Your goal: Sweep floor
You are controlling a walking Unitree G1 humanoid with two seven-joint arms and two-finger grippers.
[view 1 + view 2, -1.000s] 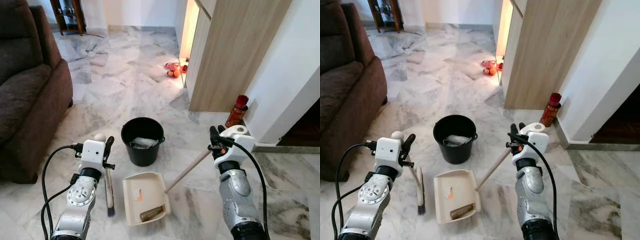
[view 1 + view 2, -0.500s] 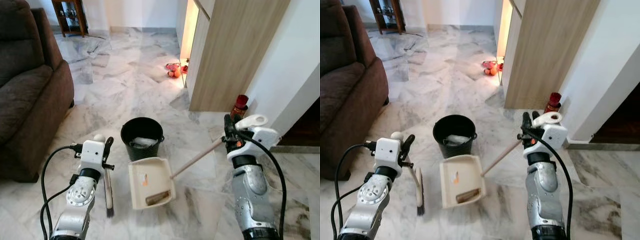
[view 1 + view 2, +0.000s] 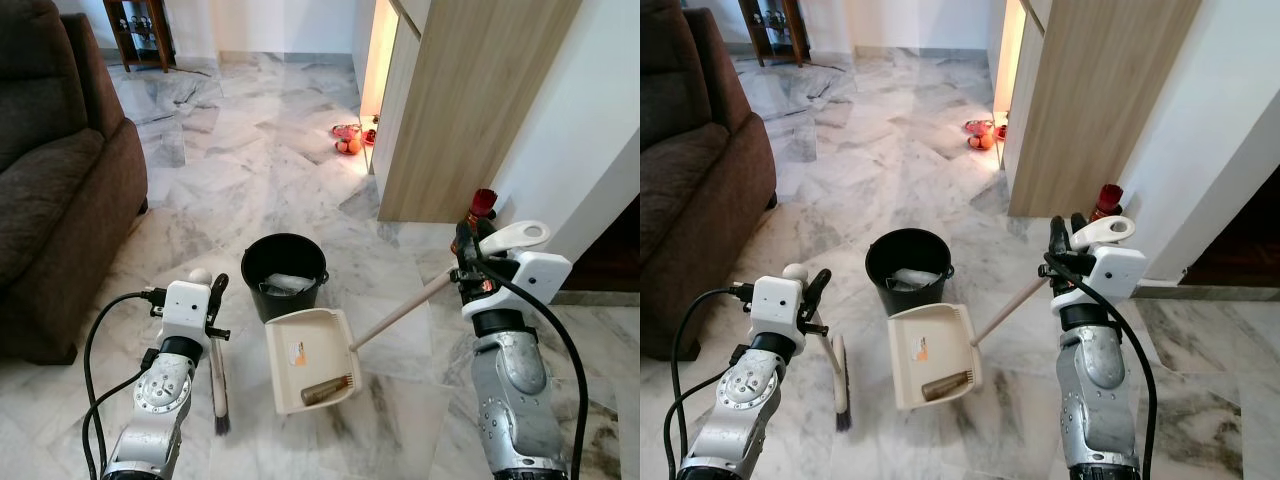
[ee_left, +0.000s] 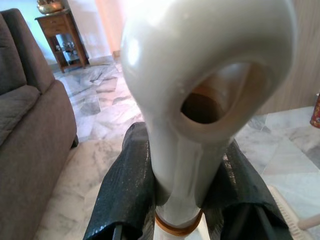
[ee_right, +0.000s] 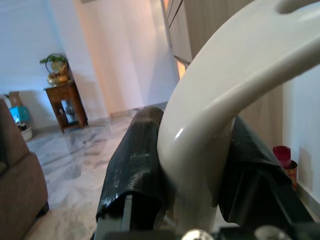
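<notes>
Marble floor (image 3: 250,170) runs between a brown sofa (image 3: 60,190) and a wooden cabinet (image 3: 470,100), with a black bucket (image 3: 287,276) standing in the middle. Right gripper (image 3: 466,262) is clamped on the long-handled dustpan (image 3: 311,360), whose cream pan sits just in front of the bucket with debris in it. Left gripper (image 3: 214,303) is clamped on the brush (image 3: 218,385), bristles down beside the dustpan.

Below me spreads the grey-veined marble floor (image 3: 230,180). On it stand a black bucket (image 3: 286,276), a brown sofa (image 3: 60,190) (off to my left), a red bottle (image 3: 478,215) by the white wall, and small red things (image 3: 347,138) beside the wooden cabinet (image 3: 470,100).
</notes>
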